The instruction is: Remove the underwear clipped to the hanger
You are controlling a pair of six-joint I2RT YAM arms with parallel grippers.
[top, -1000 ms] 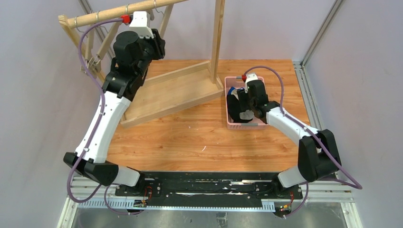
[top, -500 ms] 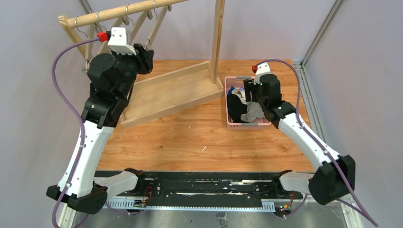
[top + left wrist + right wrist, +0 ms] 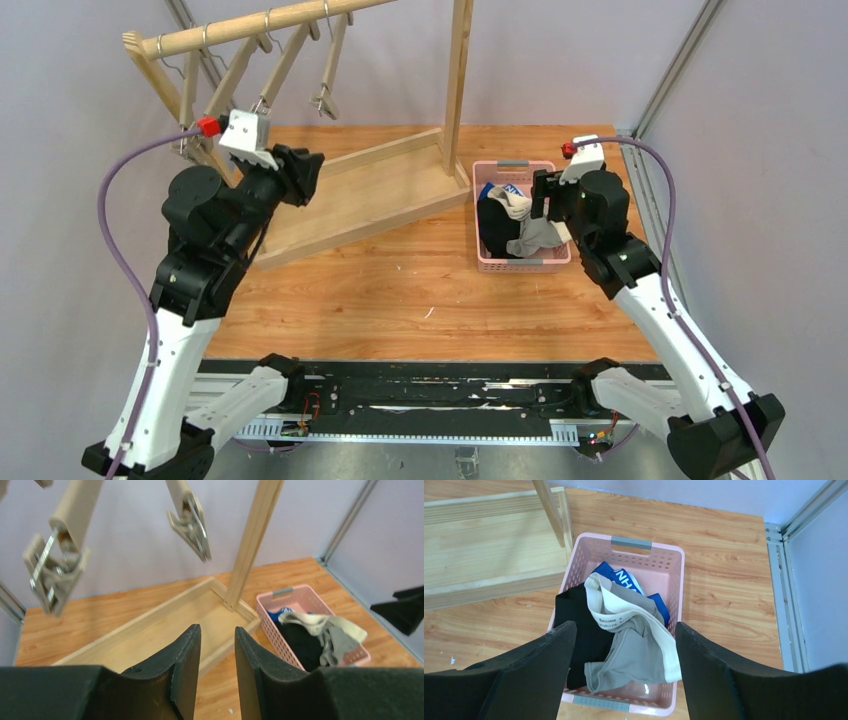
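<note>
All three underwear lie in the pink basket: the royal blue one at the back, the black one on the left, and the grey one with its white waistband on top. The wooden clip hangers on the rail hang empty, and their clips show in the left wrist view. My right gripper is wide open and empty, above the basket's near end. My left gripper is narrowly open and empty, held over the rack's base.
The wooden rack has a top rail, an upright post and a shallow base tray at the back left. The basket stands just right of the tray. Metal frame rails run along the right edge.
My left arm has moved toward the front, away from the hanger rail. My right gripper has lifted out of the basket and drawn back right, leaving the grey underwear in it.
</note>
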